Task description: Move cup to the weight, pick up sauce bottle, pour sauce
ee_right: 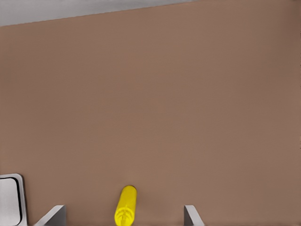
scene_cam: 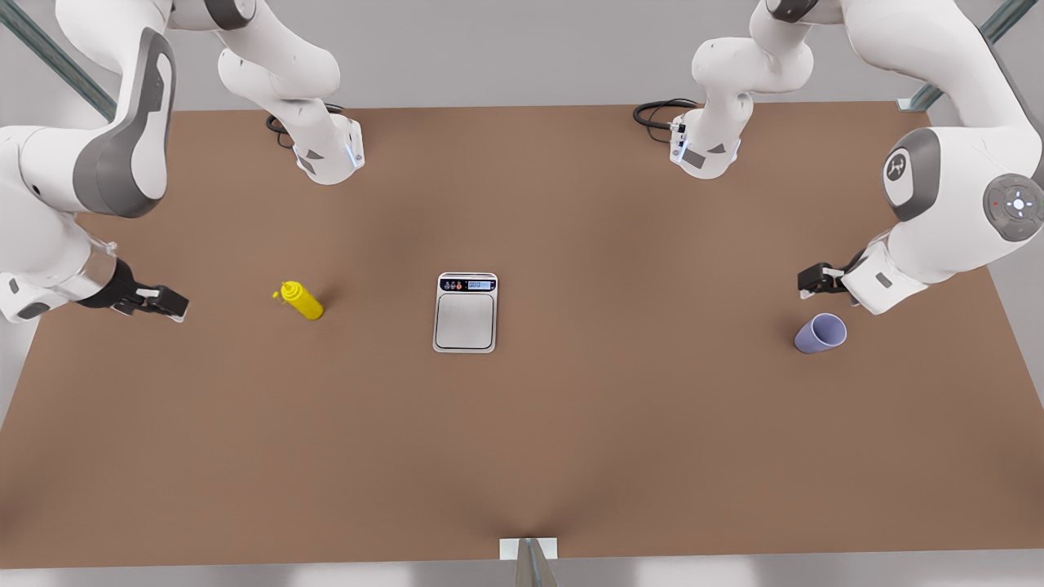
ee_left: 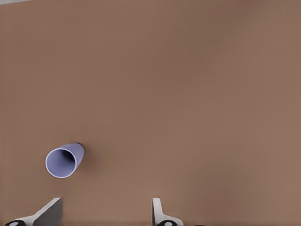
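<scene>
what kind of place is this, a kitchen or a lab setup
Most likely a simulated robot test bench, not a kitchen: a bare brown table with two white arms mounted at its far edge, and a scale, a yellow bottle and a cup set out apart on it.

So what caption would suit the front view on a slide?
Two open grippers, left near the cup, right near the sauce bottle, scale between them.
</scene>
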You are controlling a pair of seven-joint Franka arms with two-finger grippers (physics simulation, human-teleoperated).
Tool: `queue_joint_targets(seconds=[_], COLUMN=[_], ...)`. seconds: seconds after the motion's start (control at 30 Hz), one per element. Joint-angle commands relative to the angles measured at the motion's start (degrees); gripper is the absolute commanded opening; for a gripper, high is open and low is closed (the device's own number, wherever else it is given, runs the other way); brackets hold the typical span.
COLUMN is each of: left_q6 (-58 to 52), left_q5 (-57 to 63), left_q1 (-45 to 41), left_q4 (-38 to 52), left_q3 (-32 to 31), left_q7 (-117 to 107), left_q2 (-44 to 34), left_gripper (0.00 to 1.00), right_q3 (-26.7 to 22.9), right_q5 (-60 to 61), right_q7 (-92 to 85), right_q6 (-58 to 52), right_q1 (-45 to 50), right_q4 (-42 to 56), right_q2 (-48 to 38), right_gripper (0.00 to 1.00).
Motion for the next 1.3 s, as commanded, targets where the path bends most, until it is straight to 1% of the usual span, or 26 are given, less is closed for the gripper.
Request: queue_joint_targets(seconds=[0.0, 0.03, 0.07, 0.1, 0.13, 0.17, 0.2, 0.27, 0.33, 0.47, 0.77, 0.8, 0.83, 0.87, 0.9, 0.93, 1.0, 1.03, 1.27], left_q6=[-0.03, 0.06, 0.23, 1.81, 8.65, 17.45, 21.85, 25.71, 31.96, 37.23, 40.93, 40.84, 40.58, 40.22, 40.22, 40.14, 39.96, 39.79, 39.35], left_q5=[0.29, 0.56, 0.65, 1.09, 0.74, 0.56, 0.21, -2.43, -2.87, -2.87, -2.87, -2.87, -2.87, -2.87, -2.87, -2.87, -2.87, -2.96, -3.48], left_q1=[-0.04, -0.04, 0.05, 1.01, 6.11, 8.31, 9.89, 12.70, 14.55, 17.63, 17.63, 17.63, 17.63, 17.63, 17.63, 17.63, 17.63, 17.63, 17.63], left_q4=[0.00, -0.61, -4.82, -6.15, -10.45, -16.51, -19.24, -21.70, -26.98, -27.16, -27.33, -27.42, -27.42, -27.33, -27.33, -27.33, -27.42, -27.33, -27.42], left_q3=[0.00, 1.22, 3.95, 5.19, 5.19, 5.19, 5.19, 5.19, 5.36, 5.36, 5.36, 5.36, 5.28, 5.27, 5.27, 5.27, 5.19, 5.19, 4.92], left_q7=[0.45, 0.01, 0.01, -0.08, 0.97, 2.12, 3.87, 8.61, 13.28, 16.44, 16.18, 15.92, 15.83, 15.83, 15.30, 14.86, 14.69, 14.78, 14.34], left_q2=[0.00, 0.09, 0.35, 2.72, 3.61, 3.61, 4.22, 5.98, 6.51, 11.16, 16.88, 16.88, 16.88, 16.88, 16.88, 16.79, 16.70, 16.61, 16.97], left_gripper=[1.00, 1.00, 1.00, 1.00, 1.00, 1.00, 1.00, 1.00, 1.00, 1.00, 1.00, 0.84, 0.47, 0.32, 0.28, 0.28, 0.23, 0.21, 0.21], right_q3=[0.09, 0.36, 0.80, 1.15, 1.15, 1.24, 1.24, 1.24, 1.33, 1.33, 1.33, 1.24, 1.24, 1.33, 1.33, 1.33, 1.33, 1.33, 1.24], right_q5=[0.00, 0.09, 0.00, -0.09, 0.00, -0.09, 0.00, 0.00, 0.00, 0.00, 0.00, 0.00, 0.00, 0.00, 0.00, 0.00, 0.00, 0.00, 0.00], right_q7=[0.00, -0.09, 0.00, 0.00, 0.09, 0.09, 0.09, 0.09, 0.09, 0.00, 0.00, 0.00, 0.00, 0.00, 0.00, 0.00, 0.00, 0.00, 0.00], right_q6=[-0.09, -0.09, -0.09, 0.00, 0.09, 0.09, 0.09, 0.09, 0.09, 0.09, 0.00, 0.00, 0.00, 0.00, 0.00, 0.00, 0.00, 0.00, 0.00], right_q1=[0.03, 0.03, 0.03, -0.06, 0.03, 0.03, 0.03, 0.03, 0.03, 0.03, 0.03, 0.03, 0.03, 0.03, 0.03, 0.03, 0.03, 0.03, 0.03], right_q4=[-0.05, -0.05, -0.05, -0.31, -0.49, -0.57, -0.57, -0.66, -0.58, -0.49, -0.40, -0.40, -0.40, -0.31, -0.31, -0.31, -0.40, -0.40, -0.40], right_q2=[0.00, 0.00, -0.09, -0.44, -0.62, -0.71, -0.79, -0.80, -0.80, -0.71, -0.62, -0.62, -0.53, -0.53, -0.53, -0.53, -0.53, -0.53, -0.44], right_gripper=[1.00, 1.00, 1.00, 1.00, 1.00, 1.00, 1.00, 1.00, 1.00, 1.00, 1.00, 1.00, 1.00, 1.00, 1.00, 1.00, 1.00, 1.00, 1.00])
